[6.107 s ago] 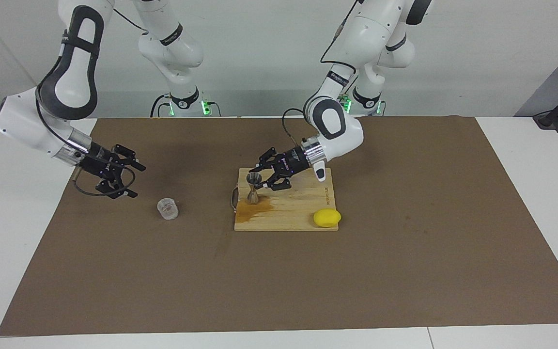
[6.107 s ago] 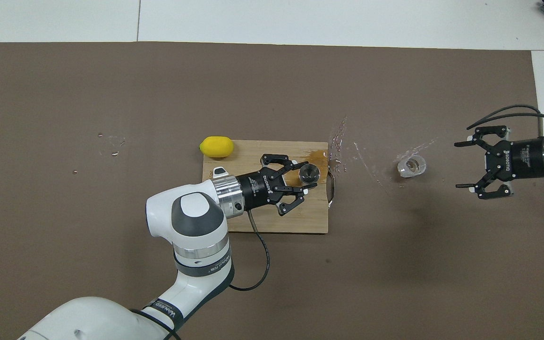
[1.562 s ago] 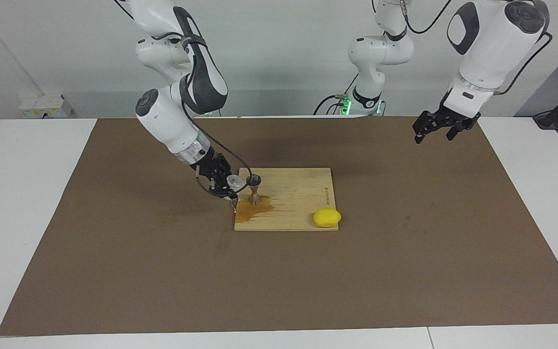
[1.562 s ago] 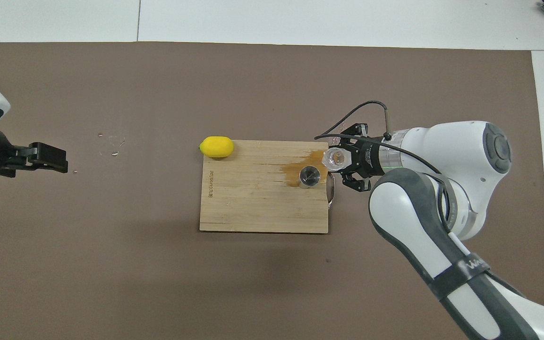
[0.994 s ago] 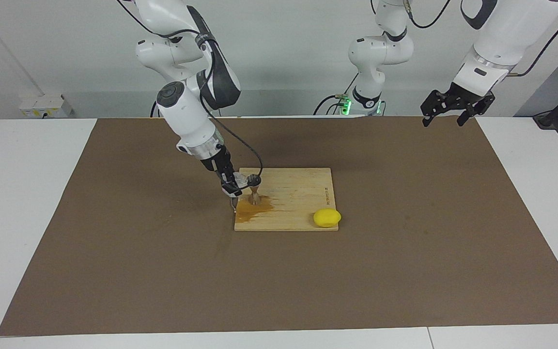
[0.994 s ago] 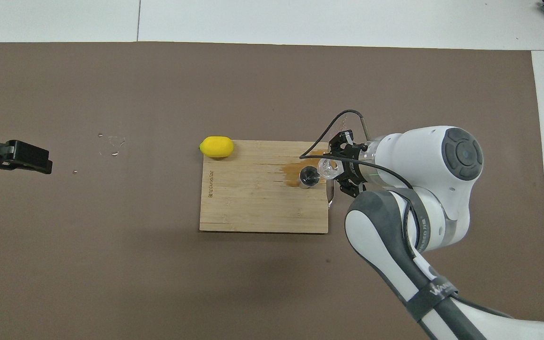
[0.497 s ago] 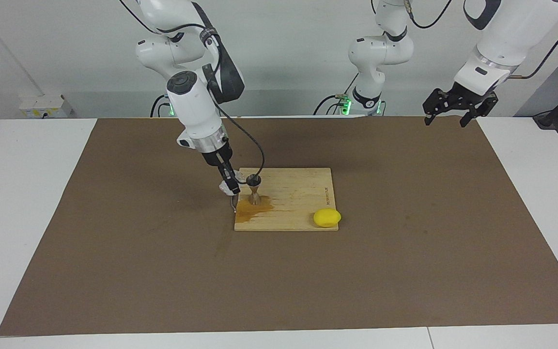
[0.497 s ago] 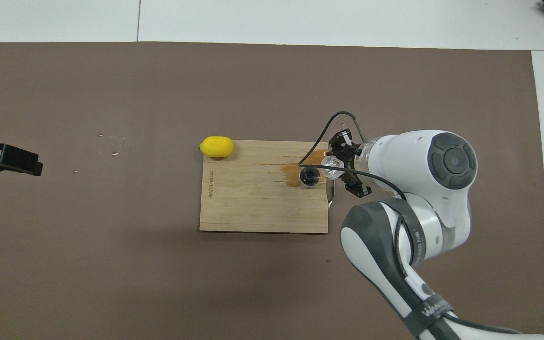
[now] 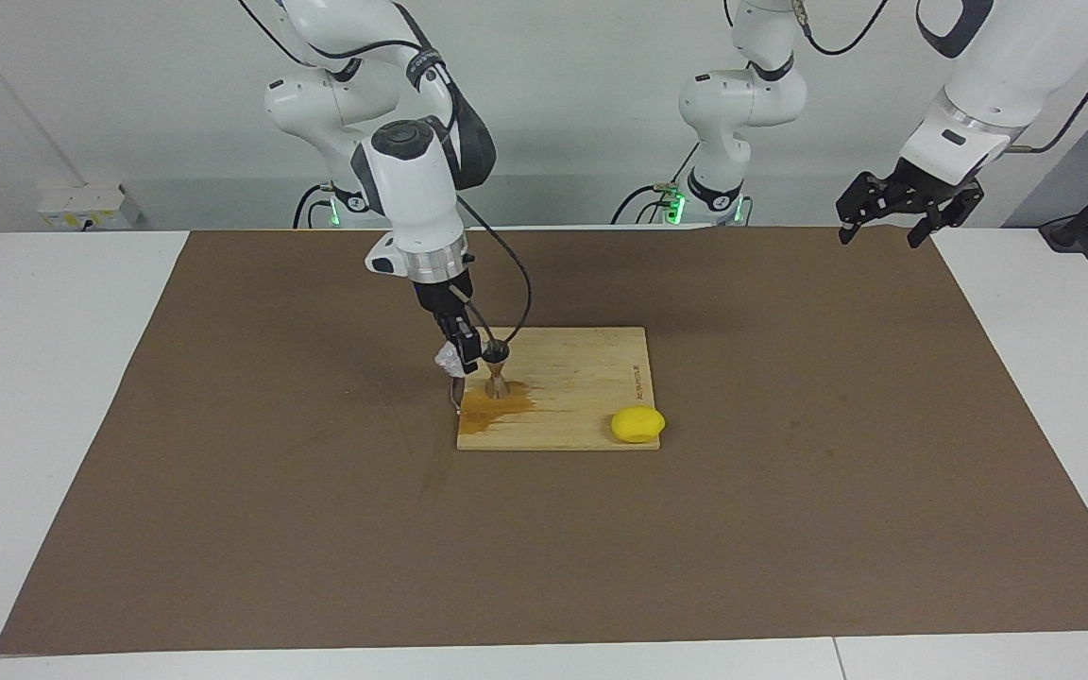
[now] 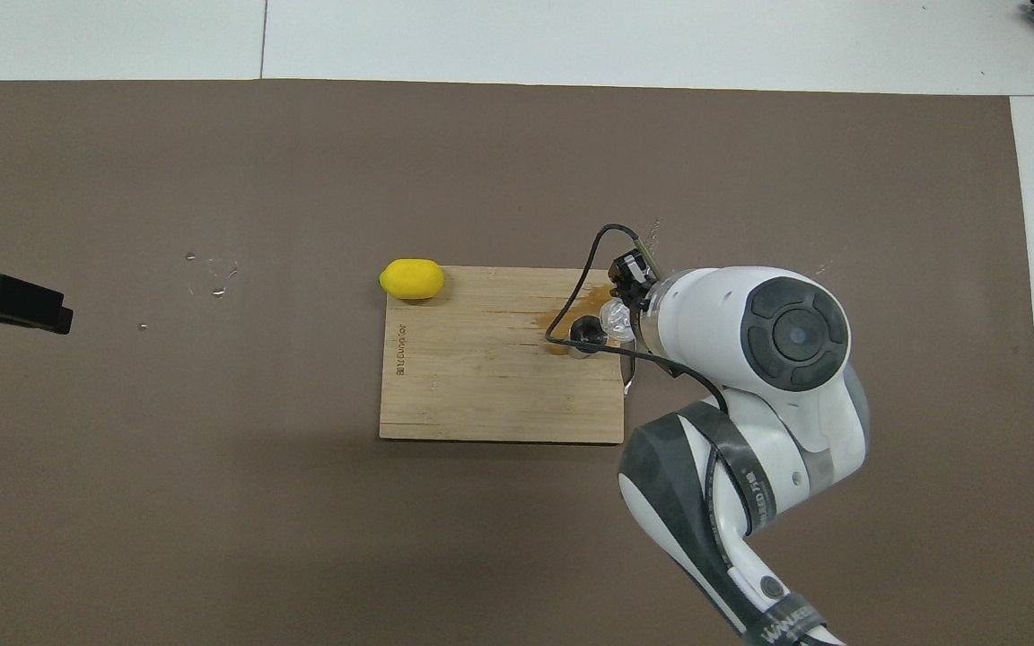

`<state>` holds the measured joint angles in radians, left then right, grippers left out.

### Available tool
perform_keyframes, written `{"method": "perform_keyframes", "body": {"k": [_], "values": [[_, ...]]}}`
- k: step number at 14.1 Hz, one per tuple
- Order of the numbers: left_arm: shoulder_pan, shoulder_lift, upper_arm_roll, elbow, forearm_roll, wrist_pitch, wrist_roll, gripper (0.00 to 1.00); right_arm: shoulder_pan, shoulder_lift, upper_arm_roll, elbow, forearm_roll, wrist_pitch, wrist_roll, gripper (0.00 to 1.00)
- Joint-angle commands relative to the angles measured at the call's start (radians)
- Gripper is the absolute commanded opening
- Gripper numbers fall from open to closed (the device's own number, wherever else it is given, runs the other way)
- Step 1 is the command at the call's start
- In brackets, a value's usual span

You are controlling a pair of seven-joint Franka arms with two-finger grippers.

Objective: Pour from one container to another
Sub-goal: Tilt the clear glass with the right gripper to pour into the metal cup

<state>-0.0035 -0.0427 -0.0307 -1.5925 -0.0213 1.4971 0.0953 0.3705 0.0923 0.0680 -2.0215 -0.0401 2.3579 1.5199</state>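
Observation:
The steel jigger stands upright on the wooden board, at the board's edge toward the right arm's end of the table. My right gripper is shut on the clear glass tumbler and holds it tipped on its side right beside the jigger's top cup. In the overhead view the tumbler lies against the jigger, and the right wrist hides most of the right gripper. My left gripper is open and empty, raised over the left arm's end of the mat; it also shows in the overhead view.
A yellow lemon lies on the board's corner farthest from the robots, toward the left arm's end. A brown wet stain spreads on the board by the jigger. Drops of liquid lie on the brown mat.
My right arm has picked up the tumbler, swung upright over the board and turned its wrist, tipping the tumbler toward the jigger. My left gripper has moved far toward its own end of the table.

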Motion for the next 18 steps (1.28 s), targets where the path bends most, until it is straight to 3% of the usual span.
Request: {"method": "perform_keyframes", "body": {"k": [1, 5, 9, 13, 18], "values": [[0.104, 0.006, -0.121, 0.016, -0.009, -0.008, -0.019, 1.00, 0.025, -0.013, 0.000, 0.004, -0.061, -0.019, 0.029, 0.00], [0.053, 0.001, -0.082, 0.011, -0.005, -0.006, -0.075, 1.00, 0.039, -0.023, 0.001, 0.003, -0.161, -0.046, 0.031, 0.00], [-0.006, -0.008, -0.015, 0.006, -0.003, -0.008, -0.068, 1.00, 0.027, -0.020, 0.003, 0.012, -0.146, -0.046, 0.036, 0.00], [0.003, -0.011, -0.017, 0.002, -0.003, -0.008, -0.066, 1.00, 0.021, -0.002, 0.003, 0.044, 0.011, -0.040, 0.048, 0.00], [0.008, -0.013, -0.017, 0.000, 0.000, -0.032, -0.059, 1.00, 0.013, -0.002, -0.004, 0.044, 0.112, -0.040, 0.045, 0.00]]}}
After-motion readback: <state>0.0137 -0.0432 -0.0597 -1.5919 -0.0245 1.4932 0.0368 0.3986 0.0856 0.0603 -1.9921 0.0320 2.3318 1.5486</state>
